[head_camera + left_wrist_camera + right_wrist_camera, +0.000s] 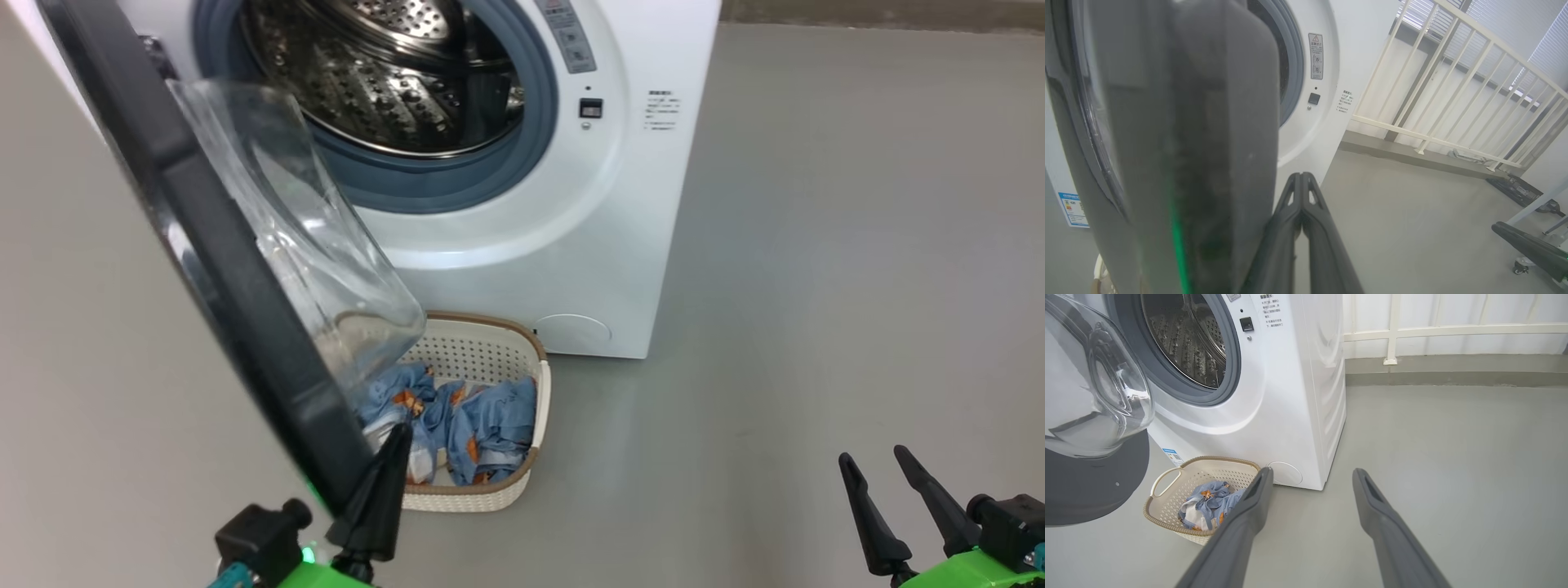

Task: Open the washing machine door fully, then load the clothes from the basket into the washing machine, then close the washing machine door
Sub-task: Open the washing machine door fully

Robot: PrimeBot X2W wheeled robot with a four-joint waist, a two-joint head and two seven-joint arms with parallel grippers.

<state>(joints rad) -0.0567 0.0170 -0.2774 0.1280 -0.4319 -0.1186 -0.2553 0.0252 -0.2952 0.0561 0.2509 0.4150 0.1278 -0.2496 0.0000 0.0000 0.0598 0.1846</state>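
Observation:
The washing machine [571, 245] stands with its steel drum [392, 73] exposed. The washing machine door [220, 269] swings out toward me on the left, its glass bowl facing the machine. My left gripper [398, 437] is shut on nothing, its tip right beside the door's black rim [1200, 143]; touching or not, I cannot tell. The basket [490, 320] sits on the floor before the machine, under the door, with the blue clothes [490, 425] in it. My right gripper [873, 455] hangs open and empty at the lower right, well away from the basket [1167, 486] and clothes [1208, 502].
Open grey floor [816, 286] stretches to the right of the machine. A white railing [1453, 81] on a raised kerb [1453, 371] runs behind it. The right gripper's finger [1527, 245] shows low in the left wrist view.

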